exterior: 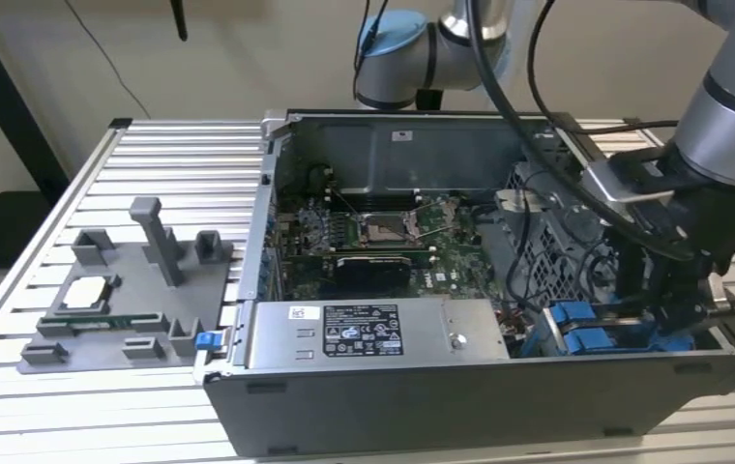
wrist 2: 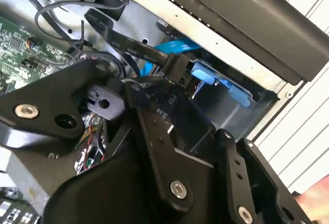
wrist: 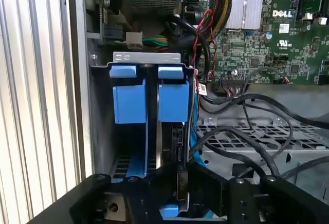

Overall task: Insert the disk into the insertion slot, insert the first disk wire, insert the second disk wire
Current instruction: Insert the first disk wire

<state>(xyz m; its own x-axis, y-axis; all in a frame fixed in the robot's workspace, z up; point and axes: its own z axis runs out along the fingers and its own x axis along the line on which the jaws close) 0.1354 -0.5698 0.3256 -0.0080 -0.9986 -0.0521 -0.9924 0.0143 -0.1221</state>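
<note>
Step in hand: disk-wire insertion; wire 1 or 2, I cannot tell. The disk [wrist: 175,134] sits in the insertion slot [wrist: 146,58]. I judge the tool [wrist: 181,189] clamped on the disk wire [wrist 2: 172,93], just beside the disk. Seating calls for a straight, aligned push.

desk [exterior: 148,164]: was ribbed, matt silver metal
computer case [exterior: 471,396]: was dark grey, matt painted metal
insertion slot [wrist: 146,57]: was bare, dull grey sheet metal
drive brackets [wrist: 173,100]: were smooth blue plastic
tool [wrist: 180,185]: was matt black, with shiny metal screws [wrist 2: 178,189]
</note>
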